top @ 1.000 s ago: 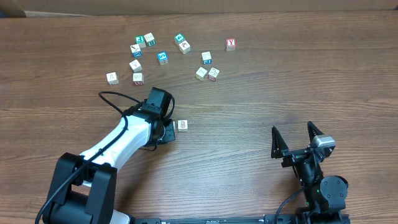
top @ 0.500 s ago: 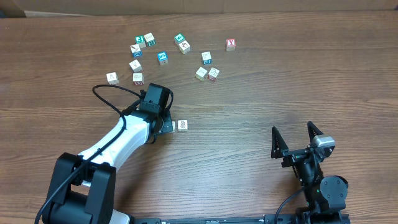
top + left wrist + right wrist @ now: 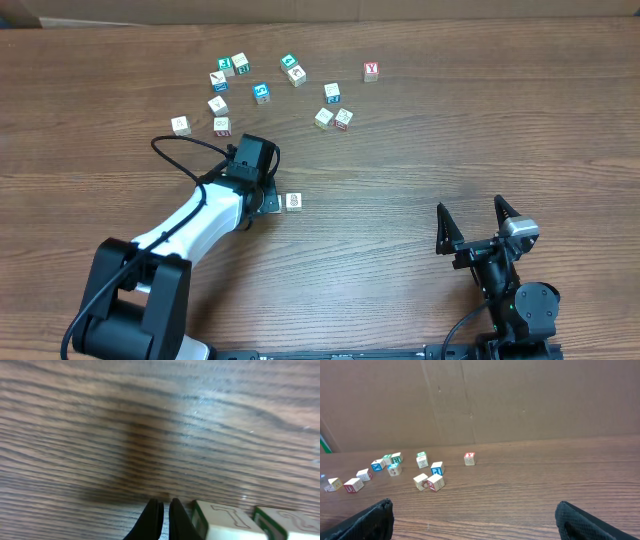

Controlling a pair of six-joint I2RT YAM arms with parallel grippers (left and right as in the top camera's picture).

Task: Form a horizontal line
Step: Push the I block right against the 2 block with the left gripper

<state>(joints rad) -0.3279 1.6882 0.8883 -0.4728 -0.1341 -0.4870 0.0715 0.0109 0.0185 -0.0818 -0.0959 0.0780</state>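
Small letter cubes lie scattered at the back of the wooden table (image 3: 420, 150); no horizontal line of touching cubes shows. A cube with a red Y (image 3: 371, 71) stands alone at the back right, also seen in the right wrist view (image 3: 469, 458). Two white cubes lie side by side near the middle. My left gripper (image 3: 272, 203) is shut and empty, low over the table just left of those cubes. In the left wrist view its tips (image 3: 166, 510) sit beside a green-edged cube (image 3: 225, 521), with a second cube (image 3: 292, 522) further right. My right gripper (image 3: 470, 210) stands open and empty at the front right.
Several loose cubes sit at the back left, among them a teal one (image 3: 289, 62), a blue one (image 3: 261, 92) and a white one (image 3: 180, 125). A pair of cubes (image 3: 333, 118) lies near the back middle. A brown cardboard wall (image 3: 520, 400) bounds the far edge.
My left gripper has shifted a little toward the back of the table and stays shut. The white cubes beside it and the right arm have not moved.
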